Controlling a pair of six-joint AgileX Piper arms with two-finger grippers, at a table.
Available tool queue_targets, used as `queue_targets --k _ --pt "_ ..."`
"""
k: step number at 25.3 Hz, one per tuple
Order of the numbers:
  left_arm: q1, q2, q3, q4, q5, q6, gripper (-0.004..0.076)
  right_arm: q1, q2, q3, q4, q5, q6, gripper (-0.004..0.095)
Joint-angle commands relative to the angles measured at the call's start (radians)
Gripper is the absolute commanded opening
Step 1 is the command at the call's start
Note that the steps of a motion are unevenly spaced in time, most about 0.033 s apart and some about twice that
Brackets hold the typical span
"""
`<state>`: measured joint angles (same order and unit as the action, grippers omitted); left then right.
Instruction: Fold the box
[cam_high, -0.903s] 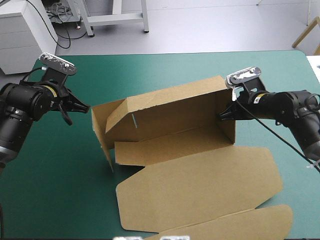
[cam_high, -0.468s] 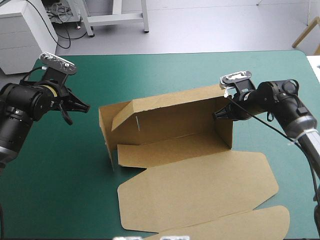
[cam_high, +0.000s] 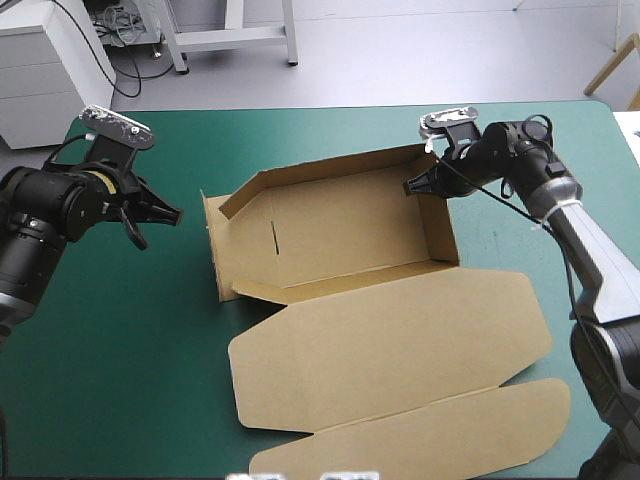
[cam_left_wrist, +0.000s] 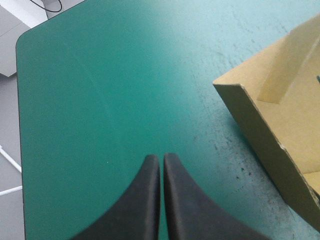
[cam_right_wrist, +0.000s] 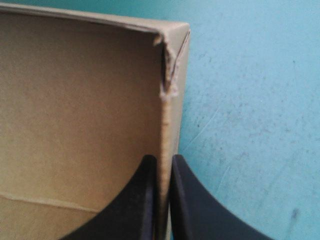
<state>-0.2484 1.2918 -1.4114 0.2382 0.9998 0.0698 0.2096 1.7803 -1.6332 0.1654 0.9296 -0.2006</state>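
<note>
At mid-table the box (cam_high: 340, 240) sits as an open tray, long axis running left to right, with its lid (cam_high: 390, 350) flat toward the near edge. Right gripper (cam_high: 412, 187) is clamped on the right end wall (cam_high: 440, 225) at the far corner, board between its fingers. Left gripper (cam_high: 175, 213) is closed on nothing, over the teal-green cover (cam_high: 120, 350) near the left end wall (cam_high: 213, 250), not touching. That left end probably needs tucking next, and the left arm is nearer.
</note>
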Motion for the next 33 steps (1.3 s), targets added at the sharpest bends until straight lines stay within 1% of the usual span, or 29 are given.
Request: queue_targets --k 1,3,6,7,9,11,16,17,23,27,33 --pt "0.001 -0.030 -0.027 -0.008 -0.053 -0.013 0.0008 -0.003 0.030 -0.081 0.006 0.025 -0.011 0.0126" --pt "0.001 -0.030 -0.027 -0.008 -0.051 -0.013 0.0005 -0.003 0.054 -0.115 0.006 0.025 -0.011 0.0218" --pt "0.001 -0.030 -0.027 -0.008 -0.051 -0.013 0.0005 -0.003 0.061 -0.159 -0.003 0.020 -0.011 0.0390" --pt "0.001 -0.030 -0.027 -0.008 -0.051 -0.013 0.0005 -0.003 0.061 -0.180 -0.005 0.020 -0.011 0.0467" --pt "0.001 -0.030 -0.027 -0.008 -0.051 -0.013 0.0005 -0.003 0.059 -0.221 -0.010 0.042 -0.011 0.0567" --pt "0.001 -0.030 -0.027 -0.008 -0.051 -0.013 0.0005 -0.003 0.057 -0.270 -0.015 0.077 -0.011 0.0630" --pt "0.001 -0.029 -0.027 -0.008 -0.049 -0.013 0.0005 -0.003 0.057 -0.420 -0.032 0.225 -0.013 0.0642" --pt "0.001 -0.029 -0.027 -0.008 -0.049 -0.013 0.0005 -0.003 0.054 -0.477 -0.038 0.275 -0.026 0.0642" --pt "0.001 -0.027 -0.027 -0.008 -0.049 -0.013 0.0005 -0.003 -0.036 -0.508 -0.060 0.275 -0.023 0.0642" --pt "0.001 -0.027 -0.027 -0.008 -0.049 -0.013 0.0005 -0.003 -0.131 -0.508 -0.060 0.275 -0.019 0.0642" --pt "0.001 -0.027 -0.027 -0.016 -0.049 -0.013 0.0005 -0.003 -0.127 -0.504 -0.081 0.275 -0.012 0.0642"
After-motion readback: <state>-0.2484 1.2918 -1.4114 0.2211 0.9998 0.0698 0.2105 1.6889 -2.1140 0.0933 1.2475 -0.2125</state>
